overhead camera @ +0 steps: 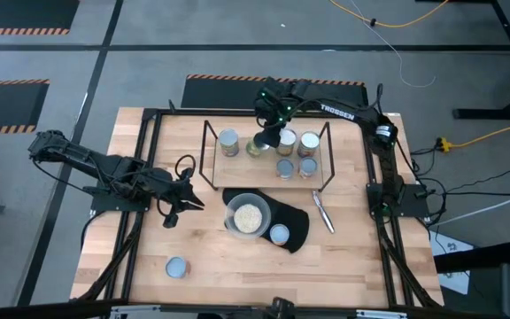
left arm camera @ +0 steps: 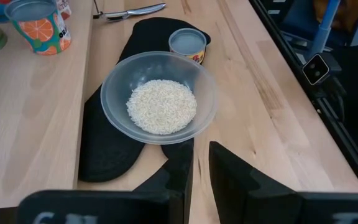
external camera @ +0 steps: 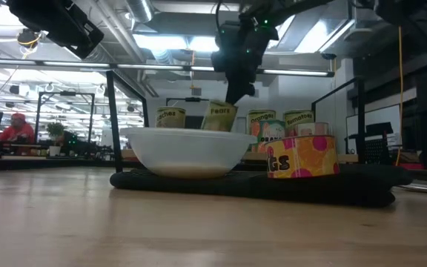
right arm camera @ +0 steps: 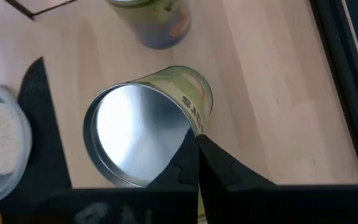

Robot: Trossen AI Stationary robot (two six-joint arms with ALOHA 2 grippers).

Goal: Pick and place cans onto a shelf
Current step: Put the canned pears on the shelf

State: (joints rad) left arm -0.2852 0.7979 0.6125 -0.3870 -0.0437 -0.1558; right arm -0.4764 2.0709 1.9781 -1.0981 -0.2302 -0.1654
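The shelf [overhead camera: 209, 152], a black rod rack, stands at the table's far middle with several cans [overhead camera: 309, 142] on it. My right gripper [right arm camera: 196, 142] reaches down over the shelf's middle, shut on a green-and-yellow labelled can [right arm camera: 135, 143] with a silver top; the low view shows this can [external camera: 221, 117] tilted under the gripper [external camera: 237, 93]. One can [overhead camera: 279, 234] stands on the black mat [overhead camera: 295, 226], and another [overhead camera: 176, 267] on the wood at the near left. My left gripper [left arm camera: 201, 171] waits left of the bowl, open a little, with nothing in it. My right gripper pinches the top rim [right arm camera: 190, 129] of the silver-topped can between its two shut fingertips. The fingers slant down onto it from above. The can hangs tilted below them, top toward the wrist camera. The bowl hides its bottom, so I cannot tell whether it touches the shelf.
A clear bowl [overhead camera: 248, 216] of pale grains sits on the mat in front of the shelf. A metal utensil [overhead camera: 323, 212] lies to the mat's right. Black frame rails [overhead camera: 140, 221] run along both table sides. Bare wood lies at the near middle and right.
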